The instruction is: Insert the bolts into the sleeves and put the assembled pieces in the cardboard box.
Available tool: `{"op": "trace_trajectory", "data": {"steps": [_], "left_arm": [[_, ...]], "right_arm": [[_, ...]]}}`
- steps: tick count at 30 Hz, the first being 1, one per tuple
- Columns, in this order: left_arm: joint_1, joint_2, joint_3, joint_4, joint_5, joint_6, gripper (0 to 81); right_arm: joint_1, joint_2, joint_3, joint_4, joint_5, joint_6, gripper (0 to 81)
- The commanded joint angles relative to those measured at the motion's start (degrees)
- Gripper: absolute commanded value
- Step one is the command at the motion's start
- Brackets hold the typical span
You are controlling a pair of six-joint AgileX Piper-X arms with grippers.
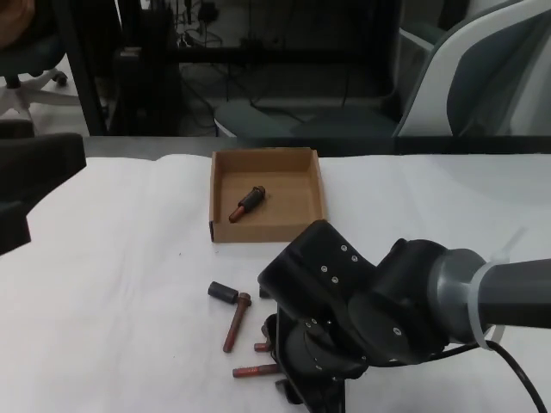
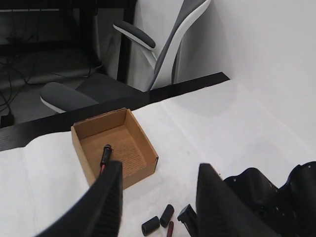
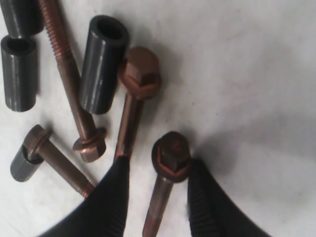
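A: Where is the right gripper (image 3: 160, 168) hanging?
B: Low over the loose parts that are lying on the white cloth (image 1: 103, 258). Its fingers (image 3: 111, 202) are standing wide apart and straddling one bolt (image 3: 170, 155). One finger is touching that bolt's head. The other is sitting just clear of the shank, so nothing is being clamped.
A: What is lying around that bolt?
B: A second bolt (image 3: 138, 79) is lying just beside it, its shank's end meeting the other fingertip. A sleeve (image 3: 103, 64) is resting beside the second bolt's head, and a long bolt (image 3: 69, 79) is running along the sleeve's other side. A second sleeve (image 3: 19, 71) is lying near them, apart. A short bolt (image 3: 59, 163) is lying with a third sleeve (image 3: 20, 167) at its head; I cannot tell whether they are joining or just touching.
A: And the left gripper (image 2: 160, 170)?
B: It is hovering high above the cloth, well apart from the parts, with its fingers (image 2: 106, 207) spread wide and carrying nothing.
A: Where is the box (image 1: 258, 231) sitting?
B: On the cloth, beyond the loose parts, toward the cloth's far edge. One assembled piece (image 1: 245, 204) is lying on its floor, slanting across it.
A: What is showing beside the right arm (image 1: 370, 318) in the high view?
B: A sleeve and a few bolts are lying just beside it on the cloth.
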Motion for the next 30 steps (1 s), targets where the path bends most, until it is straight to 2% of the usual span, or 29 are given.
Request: {"op": "trace_trajectory", "data": {"steps": [1,30], "left_arm": [[-0.23,-0.25,-0.49,-0.73,-0.53,0.42,47.3],[-0.23,-0.25,-0.49,-0.73,-0.53,0.42,47.3]], "right_arm": [[-0.35,1.32,0.25,0.59,0.89,7.20,40.9],[-1.84,1.53,0.25,4.44,-7.64,9.75,40.9]]}}
